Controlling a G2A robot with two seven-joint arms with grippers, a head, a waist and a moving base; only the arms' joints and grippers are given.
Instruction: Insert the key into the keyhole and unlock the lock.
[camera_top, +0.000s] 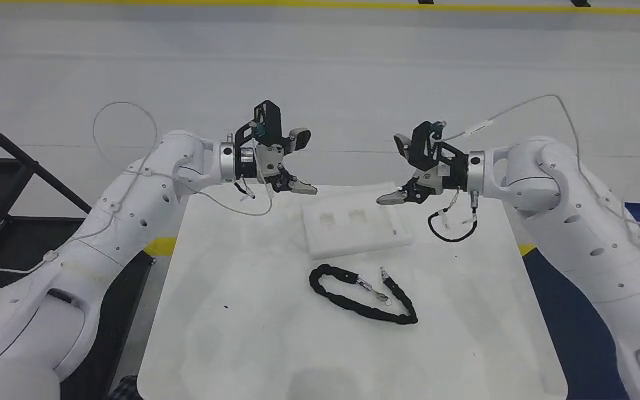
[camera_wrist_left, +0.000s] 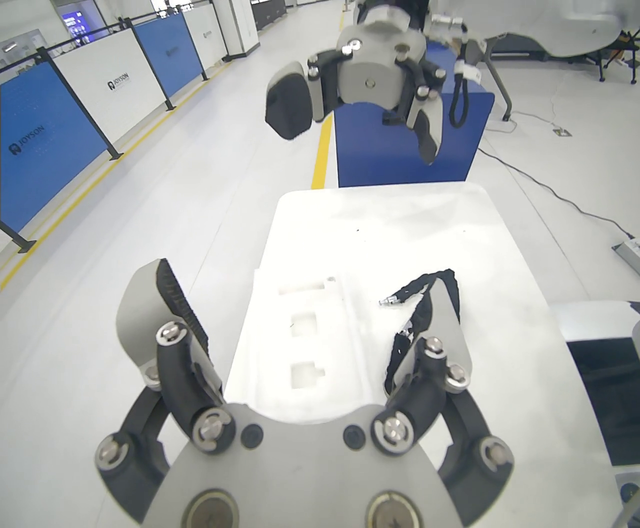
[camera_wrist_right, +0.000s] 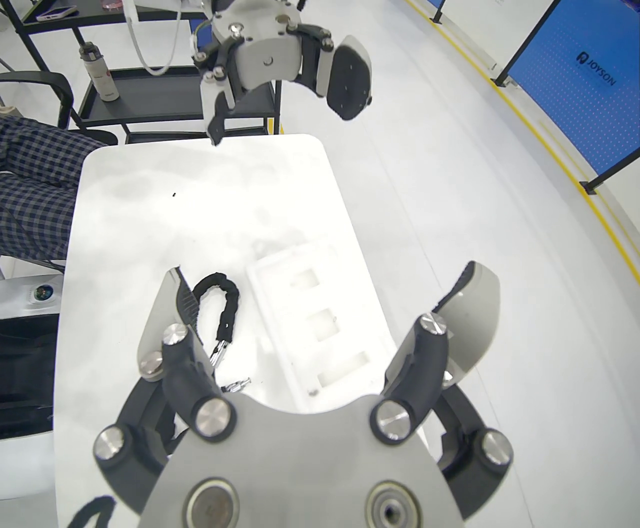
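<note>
Black-sleeved chain lock (camera_wrist_right: 230, 305) flat on the table (camera_top: 250, 330), long axis crosswise, robot-side of left gripper (camera_top: 300, 162) and right gripper (camera_top: 395, 170), the 2 spread wide and empty; its metal ends (camera_top: 375, 289) lie nearer the right.

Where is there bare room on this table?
Bare table: the near half, from chain lock to near edge, plus both side strips. Crowded: the far middle, foam tray and chain lock close together, left gripper and right gripper hovering by the tray's ends.
</note>
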